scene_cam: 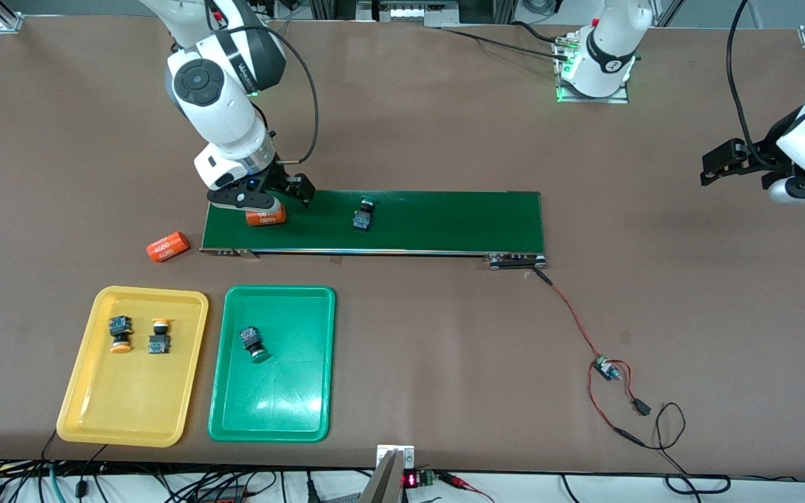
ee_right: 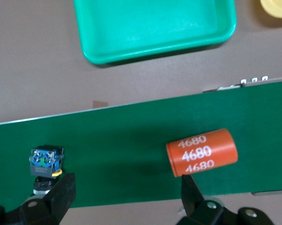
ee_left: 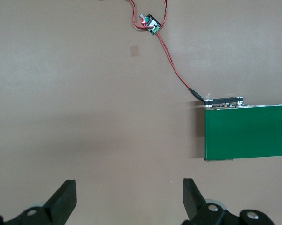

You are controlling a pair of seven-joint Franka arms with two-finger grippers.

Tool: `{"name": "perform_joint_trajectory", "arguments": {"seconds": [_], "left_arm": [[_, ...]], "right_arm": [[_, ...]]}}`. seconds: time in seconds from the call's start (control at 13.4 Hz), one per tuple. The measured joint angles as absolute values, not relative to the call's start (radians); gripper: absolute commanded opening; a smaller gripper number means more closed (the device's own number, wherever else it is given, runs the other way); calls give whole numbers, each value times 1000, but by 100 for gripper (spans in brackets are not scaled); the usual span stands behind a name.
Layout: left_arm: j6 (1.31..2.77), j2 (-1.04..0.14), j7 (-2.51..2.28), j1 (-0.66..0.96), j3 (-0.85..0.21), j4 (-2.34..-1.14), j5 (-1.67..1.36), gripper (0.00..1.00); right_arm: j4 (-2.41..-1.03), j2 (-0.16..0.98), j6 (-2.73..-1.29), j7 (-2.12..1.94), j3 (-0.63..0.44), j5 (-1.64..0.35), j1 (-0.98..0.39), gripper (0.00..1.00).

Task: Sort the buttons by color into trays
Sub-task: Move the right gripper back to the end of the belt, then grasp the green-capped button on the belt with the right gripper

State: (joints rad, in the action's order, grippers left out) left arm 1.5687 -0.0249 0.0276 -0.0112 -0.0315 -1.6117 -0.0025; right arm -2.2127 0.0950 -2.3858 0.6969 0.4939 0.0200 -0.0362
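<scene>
Green runs down the middle of the brown table (scene_cam: 444, 126): a long dark conveyor belt (scene_cam: 444, 223) with one green-capped button (scene_cam: 364, 215) lying on it and an orange cylinder (scene_cam: 265, 216) with white print near the right arm's end. The right gripper (scene_cam: 263, 199) hangs low over that end of the belt with its fingers spread apart; in the right wrist view the printed cylinder (ee_right: 202, 153) lies on the belt just ahead of the right-hand dark fingertip, nothing clamped, and the button (ee_right: 46, 164) sits off by the other finger. A second orange cylinder (scene_cam: 168, 246) lies on the bare table just off the belt's end. Nearer the front camera sit two trays side by side. The yellow tray (scene_cam: 95, 419) holds two yellow-capped buttons (scene_cam: 120, 333), close together; the second (scene_cam: 159, 335) lies beside the first. The green tray (scene_cam: 270, 419) holds one green-capped button (scene_cam: 253, 342), tipped on its side. The left gripper (scene_cam: 724, 164) waits up in the air over bare table at the left arm's end, its fingers (ee_left: 64, 201) wide apart and empty, with the belt's end (ee_left: 246, 138) and a small wired circuit board (ee_left: 150, 22) in its view.
</scene>
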Motion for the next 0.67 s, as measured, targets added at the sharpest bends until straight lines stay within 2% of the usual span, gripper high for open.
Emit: {"name": "perform_joint_trajectory", "arguments": {"seconds": [0.45, 0.67], "left_arm": [[1557, -25, 29, -10, -33, -1611, -3, 100], [1551, -25, 29, -10, -34, -1610, -3, 100]], "right_arm": [[-2227, 129, -2374, 702, 514, 20, -36, 100], [-2227, 164, -2425, 702, 518, 20, -36, 100]]}}
